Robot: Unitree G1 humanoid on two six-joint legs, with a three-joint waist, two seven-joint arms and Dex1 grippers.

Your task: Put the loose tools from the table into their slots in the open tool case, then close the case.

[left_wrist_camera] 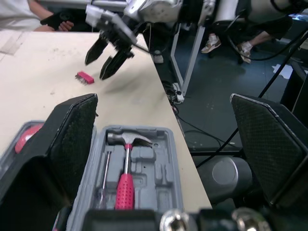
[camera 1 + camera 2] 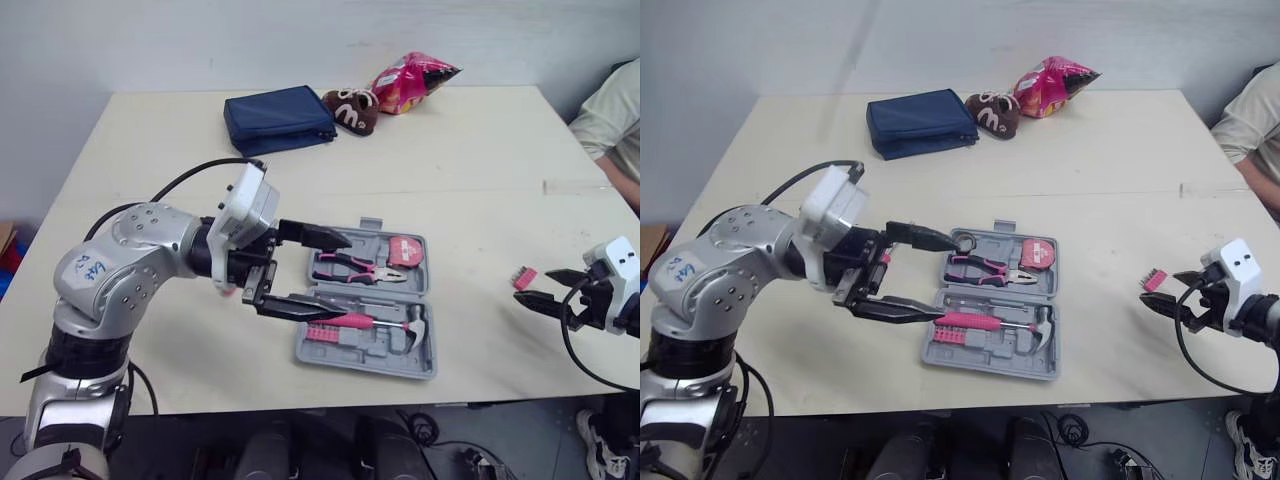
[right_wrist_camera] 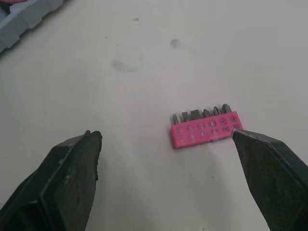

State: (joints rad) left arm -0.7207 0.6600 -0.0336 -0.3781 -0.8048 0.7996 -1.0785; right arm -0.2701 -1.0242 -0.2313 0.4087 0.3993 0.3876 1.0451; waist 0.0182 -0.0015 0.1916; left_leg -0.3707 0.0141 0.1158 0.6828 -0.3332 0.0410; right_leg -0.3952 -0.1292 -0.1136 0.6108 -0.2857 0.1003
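Note:
The grey tool case (image 2: 370,362) lies open flat near the table's front edge. It holds pink pliers (image 2: 350,266), a round tape measure (image 2: 405,250), a hammer (image 1: 126,163) and a clear-handled screwdriver (image 2: 340,321). My left gripper (image 2: 335,278) hovers over the case's left part, open, with nothing between its fingers. A loose pink bit holder (image 3: 204,129) lies on the table to the right of the case. My right gripper (image 2: 535,287) is open just behind and beside that bit holder (image 2: 524,275), not touching it.
A blue pouch (image 2: 278,118), a brown plush toy (image 2: 352,108) and a pink snack bag (image 2: 412,78) lie at the far side of the table. A person's arm (image 2: 618,115) rests at the right edge. The front table edge runs close under the case.

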